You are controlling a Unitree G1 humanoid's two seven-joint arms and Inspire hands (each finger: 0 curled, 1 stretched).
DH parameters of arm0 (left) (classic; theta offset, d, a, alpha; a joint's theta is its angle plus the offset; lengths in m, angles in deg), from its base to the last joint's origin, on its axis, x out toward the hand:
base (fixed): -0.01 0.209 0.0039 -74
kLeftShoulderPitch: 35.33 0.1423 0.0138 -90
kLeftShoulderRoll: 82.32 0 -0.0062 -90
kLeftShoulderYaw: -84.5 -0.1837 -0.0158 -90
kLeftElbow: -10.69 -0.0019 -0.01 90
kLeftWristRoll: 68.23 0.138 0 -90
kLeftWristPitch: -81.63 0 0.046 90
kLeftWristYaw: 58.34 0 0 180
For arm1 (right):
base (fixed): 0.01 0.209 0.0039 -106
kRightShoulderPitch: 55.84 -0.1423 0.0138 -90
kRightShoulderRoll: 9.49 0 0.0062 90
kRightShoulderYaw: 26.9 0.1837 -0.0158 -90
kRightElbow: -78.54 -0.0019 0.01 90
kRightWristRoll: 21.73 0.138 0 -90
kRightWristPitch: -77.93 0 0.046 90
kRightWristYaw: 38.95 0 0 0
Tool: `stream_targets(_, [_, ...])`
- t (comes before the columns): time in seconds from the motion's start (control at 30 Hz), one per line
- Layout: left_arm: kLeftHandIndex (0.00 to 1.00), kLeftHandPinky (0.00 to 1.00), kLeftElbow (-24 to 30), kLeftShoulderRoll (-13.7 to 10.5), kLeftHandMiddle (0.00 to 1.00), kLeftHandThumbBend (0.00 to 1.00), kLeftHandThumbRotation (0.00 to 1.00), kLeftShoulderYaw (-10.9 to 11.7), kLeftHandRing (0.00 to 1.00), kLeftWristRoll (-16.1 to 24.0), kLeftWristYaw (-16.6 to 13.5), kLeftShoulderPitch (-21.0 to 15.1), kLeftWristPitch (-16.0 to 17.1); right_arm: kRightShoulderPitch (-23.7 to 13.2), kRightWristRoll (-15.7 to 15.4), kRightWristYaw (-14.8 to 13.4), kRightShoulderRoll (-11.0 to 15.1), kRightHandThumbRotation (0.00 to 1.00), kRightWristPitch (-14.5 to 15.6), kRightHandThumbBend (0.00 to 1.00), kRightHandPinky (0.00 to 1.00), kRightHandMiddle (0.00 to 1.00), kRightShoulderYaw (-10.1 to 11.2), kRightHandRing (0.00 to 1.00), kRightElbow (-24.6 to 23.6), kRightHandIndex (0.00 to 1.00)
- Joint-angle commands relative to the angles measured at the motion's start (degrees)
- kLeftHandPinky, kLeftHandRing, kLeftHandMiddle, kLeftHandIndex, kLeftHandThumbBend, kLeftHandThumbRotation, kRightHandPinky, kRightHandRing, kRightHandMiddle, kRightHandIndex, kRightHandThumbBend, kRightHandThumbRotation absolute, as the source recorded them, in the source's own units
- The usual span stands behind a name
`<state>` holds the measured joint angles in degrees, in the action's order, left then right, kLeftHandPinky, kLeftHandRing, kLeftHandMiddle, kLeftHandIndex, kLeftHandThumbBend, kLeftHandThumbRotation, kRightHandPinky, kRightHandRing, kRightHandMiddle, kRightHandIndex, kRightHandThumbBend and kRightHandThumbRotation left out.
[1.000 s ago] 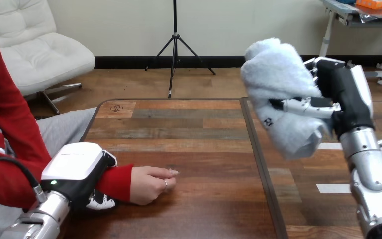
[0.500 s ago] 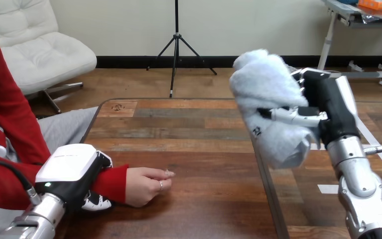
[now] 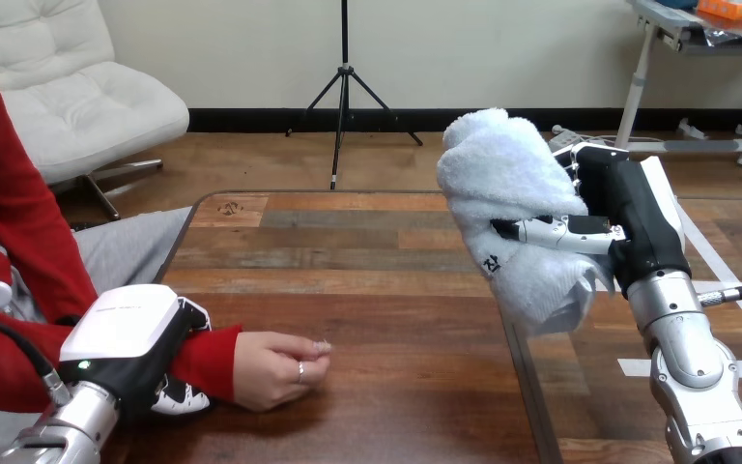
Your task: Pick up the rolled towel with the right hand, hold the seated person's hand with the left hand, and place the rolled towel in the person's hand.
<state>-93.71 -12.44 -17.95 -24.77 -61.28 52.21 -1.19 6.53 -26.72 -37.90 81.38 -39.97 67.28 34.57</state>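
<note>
The white rolled towel is in the robot's right hand, held up over the right part of the wooden surface and well apart from the person's hand. The thumb lies across the front of the roll. The fingers of this hand are almost wholly hidden behind the towel, with only the knuckles showing at its right edge, so the hand is closed on the towel from both sides. The roll is tilted with its top leaning to the view's left, and its lower end hangs free below the thumb.

The left hand lies over the person's wrist, which is covered by a red sleeve. Its white back shell faces up and hides most of the grip. Black-and-white fingers come out below the sleeve on the near side, curled round the wrist. The thumb of this hand cannot be made out.

The person's hand rests on the surface just beyond the left hand. It is loosely curled with the knuckles up, and the palm is turned down and hidden. The person's arm is cut off by the view's left edge.
</note>
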Motion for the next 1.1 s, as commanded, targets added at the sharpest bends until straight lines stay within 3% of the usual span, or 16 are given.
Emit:
stream_targets(0.0, [0.42, 0.31, 8.93, -0.19, 0.41, 0.57, 0.0, 3.79, 0.37, -1.68, -1.84, -5.63, 1.11, -2.96, -0.06, -1.5, -1.09, 0.0, -2.79, 0.79, 0.27, 0.38, -0.02, 0.32, -3.35, 0.41])
stream_targets(0.43, [0.42, 0.33, 10.75, 0.07, 0.42, 0.57, 0.0, 4.7, 0.38, -2.37, -1.5, -5.71, 1.18, -2.15, -0.55, -2.84, -3.06, 0.0, -1.63, 0.78, 0.28, 0.39, -0.24, 0.33, -4.93, 0.42])
stream_targets(1.07, [0.42, 0.32, 12.66, 1.63, 0.41, 0.61, 0.0, 5.89, 0.37, -3.4, -2.12, -6.45, 1.33, -2.24, -2.96, -6.94, -5.19, 0.0, -5.59, 0.77, 0.3, 0.4, -1.2, 0.35, -3.62, 0.42])
